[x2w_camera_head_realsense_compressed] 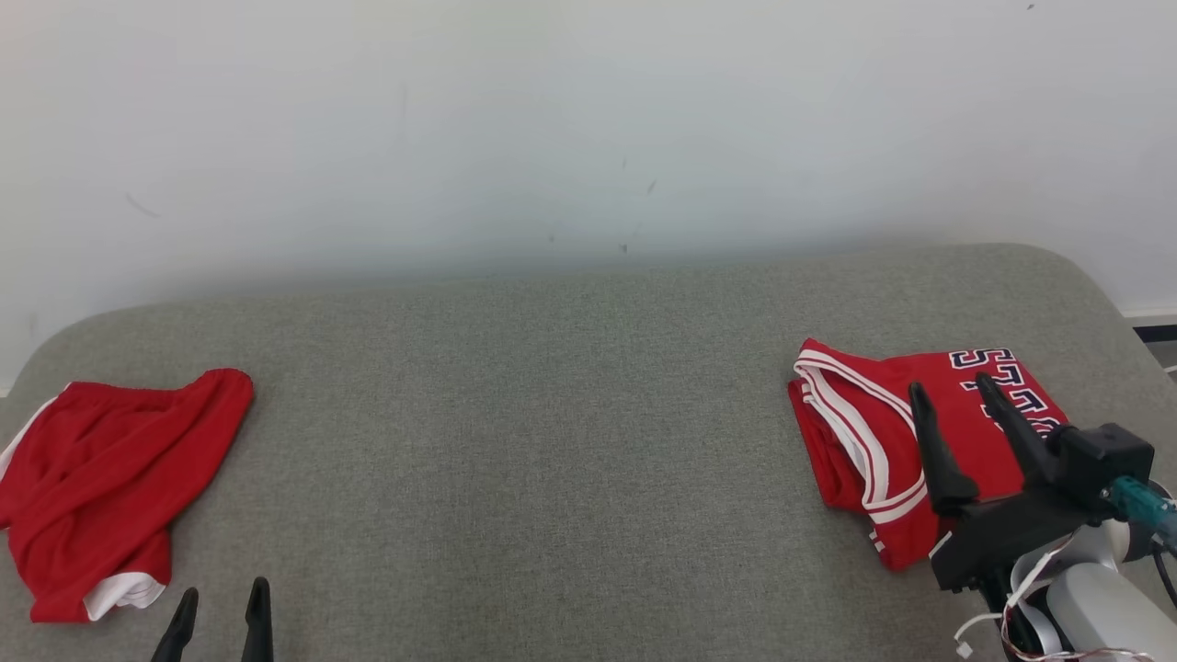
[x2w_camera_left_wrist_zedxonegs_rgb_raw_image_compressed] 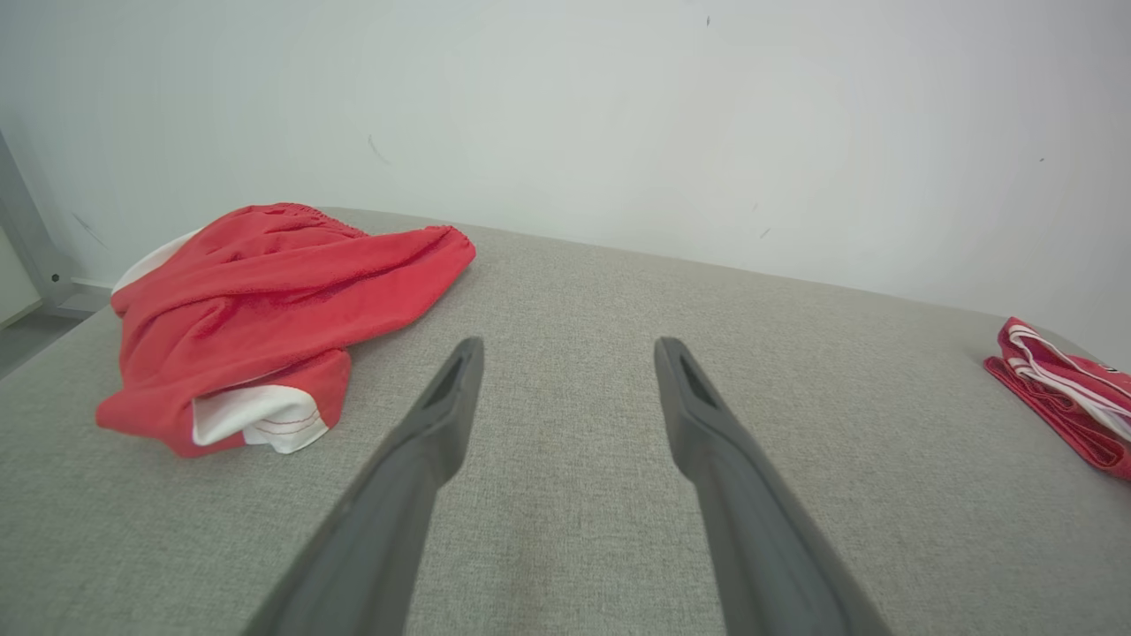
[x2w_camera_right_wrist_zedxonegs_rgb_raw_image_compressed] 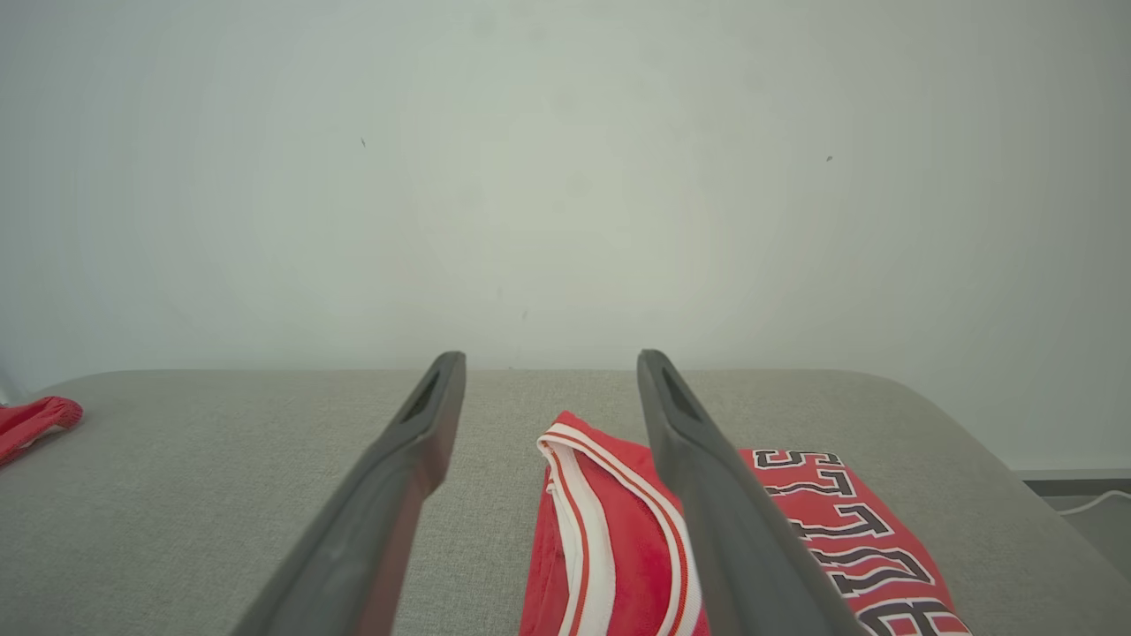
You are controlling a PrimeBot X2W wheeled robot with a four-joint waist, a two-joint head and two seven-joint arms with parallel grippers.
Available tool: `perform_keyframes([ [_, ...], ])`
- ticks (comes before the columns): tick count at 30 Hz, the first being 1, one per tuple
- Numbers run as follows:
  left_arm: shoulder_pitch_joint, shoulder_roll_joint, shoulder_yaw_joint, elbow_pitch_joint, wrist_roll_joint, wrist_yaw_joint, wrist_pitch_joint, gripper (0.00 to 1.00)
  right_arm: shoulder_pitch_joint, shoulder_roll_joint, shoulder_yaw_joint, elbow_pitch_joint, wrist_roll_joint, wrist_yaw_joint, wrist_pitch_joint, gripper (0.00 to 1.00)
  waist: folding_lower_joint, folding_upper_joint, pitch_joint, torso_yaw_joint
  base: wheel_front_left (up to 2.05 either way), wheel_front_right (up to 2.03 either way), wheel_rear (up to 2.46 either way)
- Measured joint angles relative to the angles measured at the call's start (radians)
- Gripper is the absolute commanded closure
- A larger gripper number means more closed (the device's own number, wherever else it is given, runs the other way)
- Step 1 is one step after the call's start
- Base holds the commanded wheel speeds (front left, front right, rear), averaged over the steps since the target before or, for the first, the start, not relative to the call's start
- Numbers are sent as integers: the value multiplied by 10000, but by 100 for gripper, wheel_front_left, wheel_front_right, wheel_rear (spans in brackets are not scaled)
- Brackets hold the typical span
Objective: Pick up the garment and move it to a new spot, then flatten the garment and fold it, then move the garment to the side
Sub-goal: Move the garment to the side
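Grey padded surface (x2w_camera_head_realsense_compressed: 552, 460), white wall (x2w_camera_head_realsense_compressed: 552, 110): draw your right gripper (x2w_camera_head_realsense_compressed: 950, 386) away from the folded jersey (x2w_camera_head_realsense_compressed: 846, 432) at the right edge, so nothing snags the fold. Its fingers stand wide and empty over the cloth. The left gripper (x2w_camera_head_realsense_compressed: 224, 590), equally wide, holds nothing, near the crumpled shorts (x2w_camera_head_realsense_compressed: 101, 469) at far left.

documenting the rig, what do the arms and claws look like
Right claw and left claw: two long, dark grey, tapered fingers each, slotted near the tips. Behind the right one: boxy black wrist mount, teal plug, loose white cables, rounded pale grey forearm.
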Motion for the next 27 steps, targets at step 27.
perform_keyframes([
  [27, 262, 257, 12, -679, 506, 276, 230, 0, 2900, 293, -1386, -1546, -1557, -443, -40, 0, 2, 2, -227, 42, 0, 0, 0],
])
